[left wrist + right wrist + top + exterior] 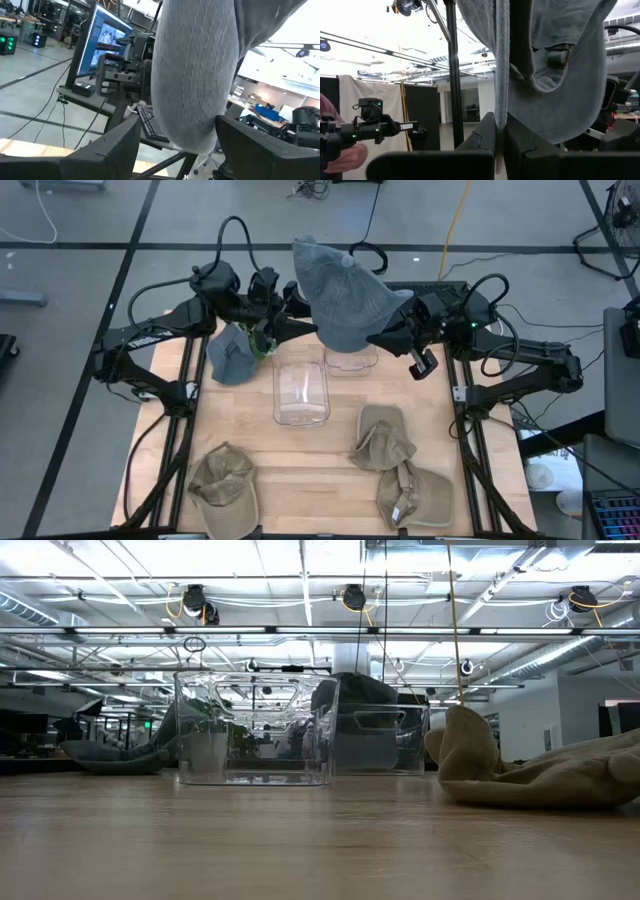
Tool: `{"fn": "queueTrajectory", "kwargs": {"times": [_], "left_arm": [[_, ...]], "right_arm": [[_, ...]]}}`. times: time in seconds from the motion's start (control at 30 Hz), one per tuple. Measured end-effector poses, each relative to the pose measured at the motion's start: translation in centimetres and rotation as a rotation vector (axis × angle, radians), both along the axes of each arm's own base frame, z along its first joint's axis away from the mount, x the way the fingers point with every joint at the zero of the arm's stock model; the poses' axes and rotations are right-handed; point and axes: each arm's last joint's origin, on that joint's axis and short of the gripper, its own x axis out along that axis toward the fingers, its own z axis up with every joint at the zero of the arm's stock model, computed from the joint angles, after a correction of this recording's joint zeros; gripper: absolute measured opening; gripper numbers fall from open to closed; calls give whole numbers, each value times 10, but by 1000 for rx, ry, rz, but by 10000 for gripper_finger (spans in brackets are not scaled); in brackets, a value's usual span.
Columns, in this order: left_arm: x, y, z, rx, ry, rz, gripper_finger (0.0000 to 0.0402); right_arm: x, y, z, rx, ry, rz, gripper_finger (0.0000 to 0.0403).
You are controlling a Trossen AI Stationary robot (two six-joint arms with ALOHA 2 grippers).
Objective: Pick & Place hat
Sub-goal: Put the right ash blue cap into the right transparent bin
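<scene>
Grey cap (340, 290) hangs high above the table's far edge, gripped from one side: the right gripper (499, 137) is pinched closed on a fold of its brim, while the left gripper (177, 142) has its fingers spread at the edge of the brim. Judged from here, once both grip it, the two arms pulling apart could tug the fabric free of one grip and leave it swinging. Two clear bins (301, 392) sit just below. Another grey cap (232, 353) lies under the left arm, and three tan caps (385, 440) crowd the near side of the table (310, 470).
</scene>
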Motion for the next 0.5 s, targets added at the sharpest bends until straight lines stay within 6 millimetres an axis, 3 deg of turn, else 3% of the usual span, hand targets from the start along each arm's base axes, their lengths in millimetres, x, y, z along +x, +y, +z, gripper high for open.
{"fn": "queueTrajectory", "kwargs": {"times": [0.13,0.23,0.5], "left_arm": [[-1,-1,2,-19,-11,-56,264],[-2,-2,4,-43,-15,-94,235],[-3,-5,4,-22,-6,-198,76]], "right_arm": [[1,0,-1,3,11,0,0],[1,0,-3,3,32,-2,0],[2,-1,-3,10,37,-16,1]]}}
